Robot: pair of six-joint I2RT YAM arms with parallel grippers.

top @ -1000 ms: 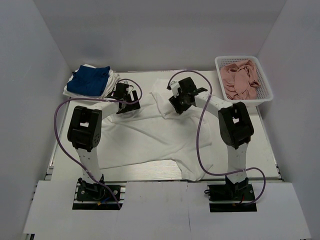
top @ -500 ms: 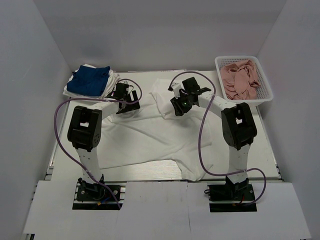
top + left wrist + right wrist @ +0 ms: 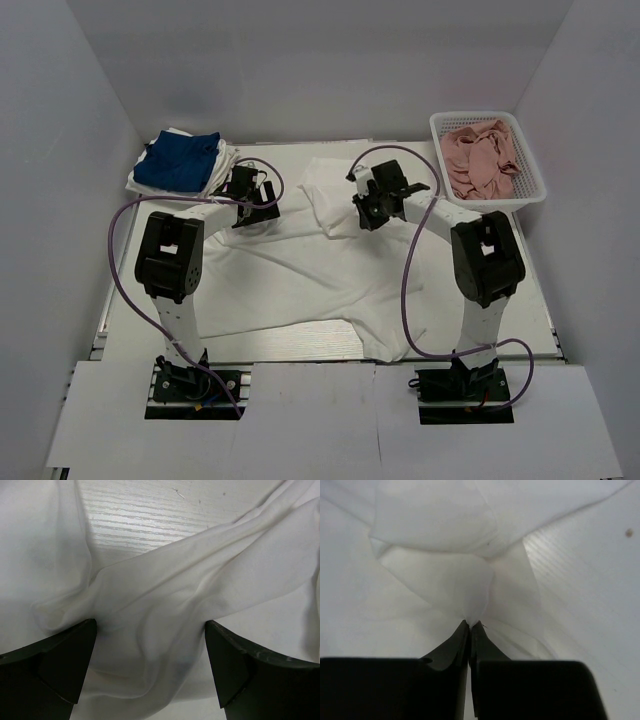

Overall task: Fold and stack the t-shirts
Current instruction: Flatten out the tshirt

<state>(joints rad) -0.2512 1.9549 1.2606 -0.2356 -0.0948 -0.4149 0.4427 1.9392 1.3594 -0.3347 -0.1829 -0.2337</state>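
Note:
A large white t-shirt [image 3: 300, 270] lies spread and rumpled over the middle of the table. My right gripper [image 3: 362, 212] is shut on a pinched fold of that white cloth [image 3: 470, 605] near its upper right part. My left gripper [image 3: 250, 205] sits at the shirt's upper left, jaws wide open, with loose white fabric [image 3: 150, 645] bunched between the fingers [image 3: 65, 665] but not clamped. A royal-blue t-shirt [image 3: 178, 160] rests on folded white cloth [image 3: 222, 168] at the back left.
A white mesh basket [image 3: 530, 195] at the back right holds crumpled pink garments [image 3: 482, 155]. Bare table [image 3: 500, 300] shows to the right of the shirt. Purple cables loop off both arms. White walls close in the sides and back.
My right gripper has closed on a fold of the white t-shirt and shifted slightly toward the front. The left arm has stayed still and open.

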